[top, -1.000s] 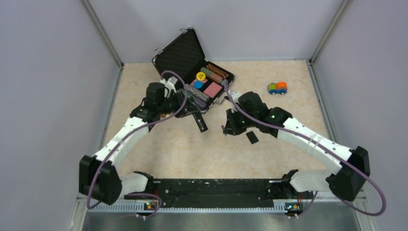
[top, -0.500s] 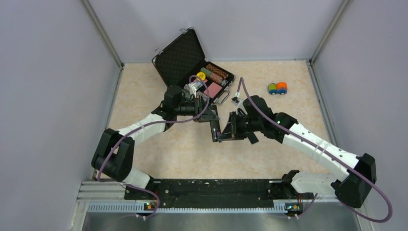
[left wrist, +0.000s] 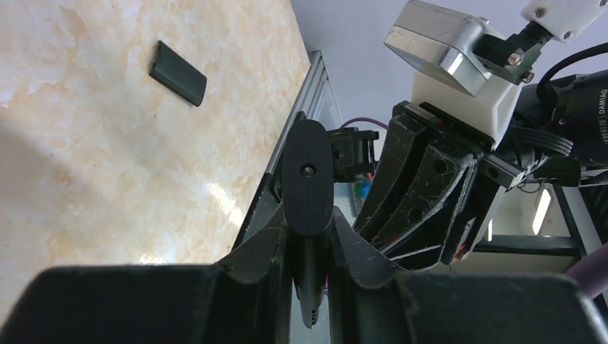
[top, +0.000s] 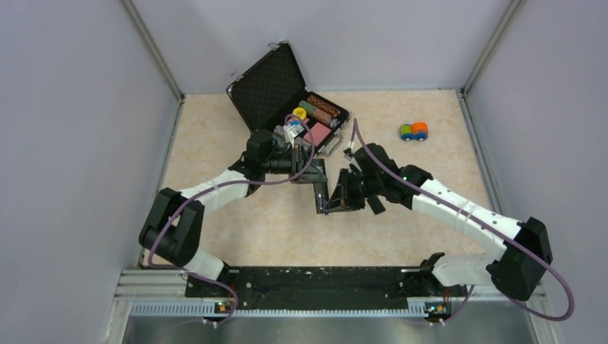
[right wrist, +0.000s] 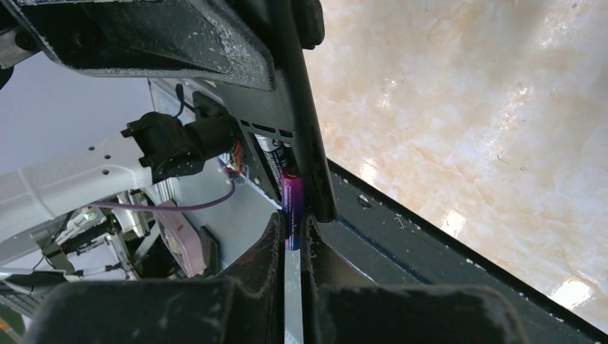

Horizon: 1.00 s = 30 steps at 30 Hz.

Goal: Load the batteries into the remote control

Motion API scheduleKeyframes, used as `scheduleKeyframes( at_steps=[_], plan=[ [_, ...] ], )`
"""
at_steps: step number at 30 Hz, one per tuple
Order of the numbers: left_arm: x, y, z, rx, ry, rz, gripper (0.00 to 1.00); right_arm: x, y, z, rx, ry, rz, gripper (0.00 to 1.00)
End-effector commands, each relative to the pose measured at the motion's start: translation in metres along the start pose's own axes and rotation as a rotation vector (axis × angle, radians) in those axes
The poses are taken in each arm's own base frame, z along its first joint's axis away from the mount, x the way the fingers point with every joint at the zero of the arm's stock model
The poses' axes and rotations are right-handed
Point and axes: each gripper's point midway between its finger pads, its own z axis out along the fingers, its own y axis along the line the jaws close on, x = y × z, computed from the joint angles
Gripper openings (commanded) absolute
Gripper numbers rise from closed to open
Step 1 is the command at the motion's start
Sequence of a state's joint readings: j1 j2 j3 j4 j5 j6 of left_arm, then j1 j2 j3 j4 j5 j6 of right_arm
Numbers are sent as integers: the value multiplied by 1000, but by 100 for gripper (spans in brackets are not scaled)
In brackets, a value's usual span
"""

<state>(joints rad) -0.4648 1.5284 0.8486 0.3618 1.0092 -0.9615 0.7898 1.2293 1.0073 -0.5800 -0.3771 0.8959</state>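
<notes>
The right jaws pinch a slim purple cylindrical battery (right wrist: 292, 204) at the open compartment of the slim black rectangular remote control (top: 320, 196), where a silvery battery (right wrist: 274, 159) already lies. The left jaws clamp the remote at mid-surface. A small flat black cover (top: 376, 206) lies on the pale marbled surface (top: 236, 222) just right. Farther off sits an open black foam-lined chip case (top: 269, 82), with a small colourful toy car (top: 414, 131) at far right.

Glossy purple battery (right wrist: 292, 208), matt black remote (left wrist: 308, 175)
</notes>
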Motion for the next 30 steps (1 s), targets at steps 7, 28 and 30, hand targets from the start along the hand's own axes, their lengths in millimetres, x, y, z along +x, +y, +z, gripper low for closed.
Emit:
scheduleKeyframes(
  at_steps=[7,28,30],
  plan=[
    [5,3,1,-4,46,-8,0,-3,-12,9,68,-16,20,0],
    [6,7,3,-26,52,-97,0,-4,-32,19,147,-15,5,18],
    [5,8,4,-30,51,-102,0,-5,-30,18,142,-20,1,22]
  ],
)
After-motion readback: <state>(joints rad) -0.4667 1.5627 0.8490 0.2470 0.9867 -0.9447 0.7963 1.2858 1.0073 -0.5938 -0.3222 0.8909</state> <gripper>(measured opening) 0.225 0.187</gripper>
